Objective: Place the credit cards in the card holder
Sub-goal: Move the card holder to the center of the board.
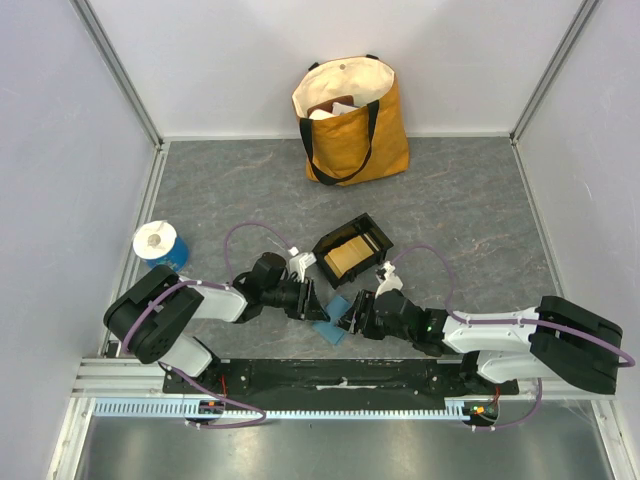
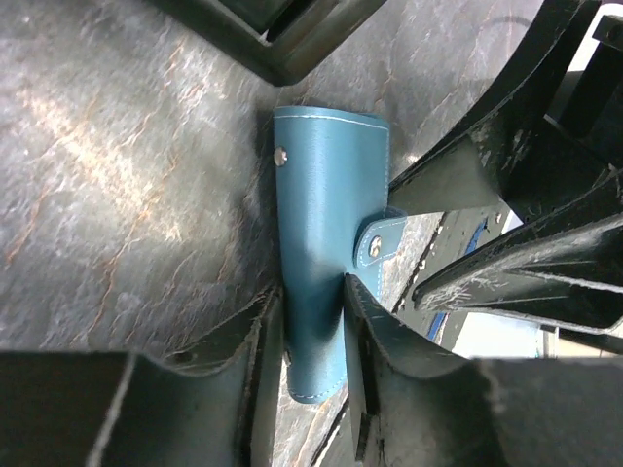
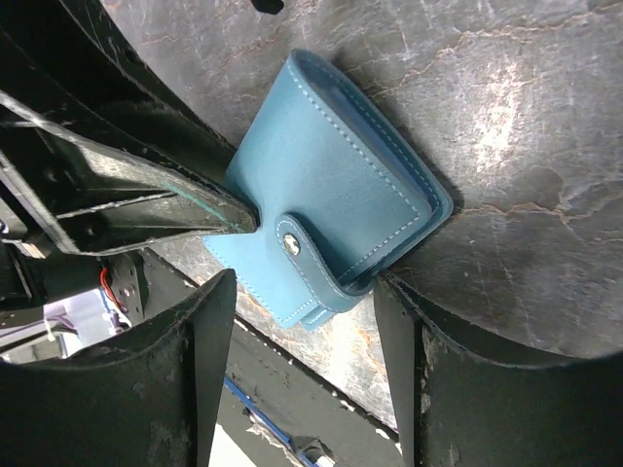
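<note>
The teal-blue card holder (image 1: 336, 328) lies folded, its snap tab fastened, on the grey table between my two grippers. My left gripper (image 1: 318, 304) is shut on one edge of it; in the left wrist view the card holder (image 2: 326, 195) sits pinched between the fingers of that gripper (image 2: 313, 290). My right gripper (image 1: 351, 315) is open; in the right wrist view that gripper (image 3: 307, 290) straddles the near corner of the card holder (image 3: 331, 180). The tan credit cards (image 1: 350, 256) lie in the black tray (image 1: 362, 221) just behind.
A mustard and cream tote bag (image 1: 350, 120) stands at the back wall. A blue and white roll (image 1: 158, 243) sits at the left. The tray's corner (image 2: 282, 49) is close behind the card holder. The metal front rail (image 1: 330, 375) is just in front of both grippers.
</note>
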Robot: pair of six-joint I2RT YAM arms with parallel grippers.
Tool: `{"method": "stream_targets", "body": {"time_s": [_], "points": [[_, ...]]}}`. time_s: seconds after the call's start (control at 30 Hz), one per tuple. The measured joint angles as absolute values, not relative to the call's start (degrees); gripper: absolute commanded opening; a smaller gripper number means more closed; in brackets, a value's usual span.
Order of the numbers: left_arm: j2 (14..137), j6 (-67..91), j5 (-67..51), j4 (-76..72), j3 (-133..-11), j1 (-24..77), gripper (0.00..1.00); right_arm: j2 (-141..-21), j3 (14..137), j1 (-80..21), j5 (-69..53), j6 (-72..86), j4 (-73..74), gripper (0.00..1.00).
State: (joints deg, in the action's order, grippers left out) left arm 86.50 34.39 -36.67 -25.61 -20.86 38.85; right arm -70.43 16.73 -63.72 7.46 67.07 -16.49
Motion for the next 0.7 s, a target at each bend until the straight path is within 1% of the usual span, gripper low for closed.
{"method": "stream_targets", "body": {"time_s": [0.03, 0.07, 0.4, 0.5, 0.53, 0.6, 0.63, 0.67, 0.7], "points": [[86.59, 34.48, -36.71, -25.67, -20.45, 38.83, 0.27, -70.61, 16.64, -63.72, 7.55, 67.31, -16.84, 0.66], [86.59, 34.61, -36.84, -25.74, -20.16, 38.7, 0.27, -70.7, 16.45, -63.72, 7.57, 67.59, -17.23, 0.66], [86.63, 35.44, -39.66, -26.26, -19.29, 38.59, 0.39, -71.35, 15.73, -63.61, 7.66, 68.18, -19.7, 0.66], [86.63, 35.9, -41.45, -26.74, -18.98, 38.65, 0.4, -71.99, 15.55, -63.61, 7.64, 68.4, -20.95, 0.65], [86.63, 36.07, -42.19, -26.89, -18.96, 38.65, 0.39, -72.18, 15.53, -63.61, 7.64, 68.47, -21.28, 0.65], [86.65, 36.32, -42.85, -27.29, -18.96, 38.72, 0.23, -72.55, 15.46, -63.61, 7.6, 68.53, -21.98, 0.65], [86.72, 36.47, -43.22, -27.46, -18.96, 38.72, 0.19, -72.6, 15.42, -63.61, 7.57, 68.53, -22.17, 0.65], [86.91, 36.58, -43.53, -27.49, -19.0, 38.7, 0.09, -72.6, 15.38, -63.61, 7.57, 68.53, -22.2, 0.65], [87.09, 36.62, -43.57, -27.18, -19.14, 38.7, 0.02, -72.53, 15.38, -63.61, 7.57, 68.4, -22.11, 0.65]]}}
